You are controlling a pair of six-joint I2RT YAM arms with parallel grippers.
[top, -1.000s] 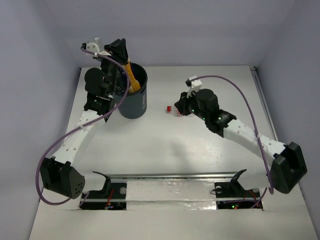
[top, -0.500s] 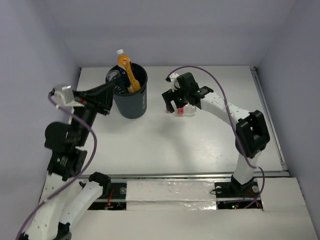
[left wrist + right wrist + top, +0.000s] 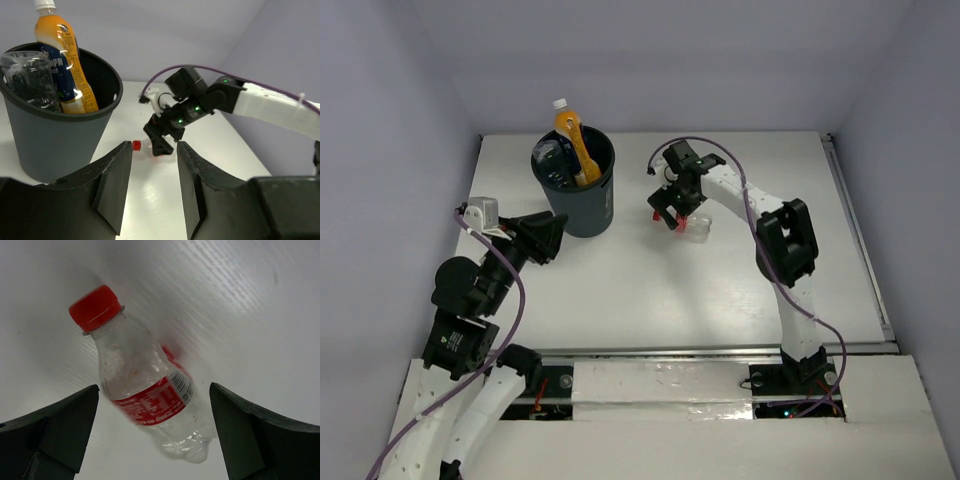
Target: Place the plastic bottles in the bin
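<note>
An orange bottle sticks out of the bin; the right fingers hang over a clear bottle on the counter.

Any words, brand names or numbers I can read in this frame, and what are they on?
Nothing can be read with certainty.
Red label on the red-capped bottle: white print and a barcode, too blurred to read.
Dark label on the orange bottle standing in the bin: white print, too small to read.
No other writing shows.
</note>
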